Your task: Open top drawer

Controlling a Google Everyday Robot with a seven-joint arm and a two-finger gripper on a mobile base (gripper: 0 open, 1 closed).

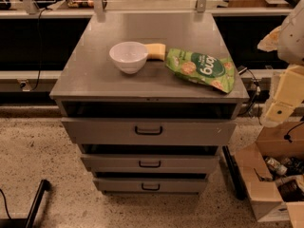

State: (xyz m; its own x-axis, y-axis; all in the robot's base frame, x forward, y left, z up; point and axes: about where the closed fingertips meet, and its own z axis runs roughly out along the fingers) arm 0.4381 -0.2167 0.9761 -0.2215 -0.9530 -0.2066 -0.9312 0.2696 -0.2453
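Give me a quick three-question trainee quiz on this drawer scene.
1. True or false: the gripper is touching the handle of the top drawer.
2. What lies on the cabinet near the white bowl? A) a can B) a green snack bag C) a bottle
3. Fill in: the cabinet shows ___ drawer fronts.

Key: 1 false, the gripper is at the right edge, clear of the cabinet. 2 B. 3 three.

The single camera looks down from above and in front of the bench (95,65). It faces the bench's front edge and the top drawer (104,132), near enough that the bench fills mid-frame. The gripper (280,110) hangs beyond the front right corner.
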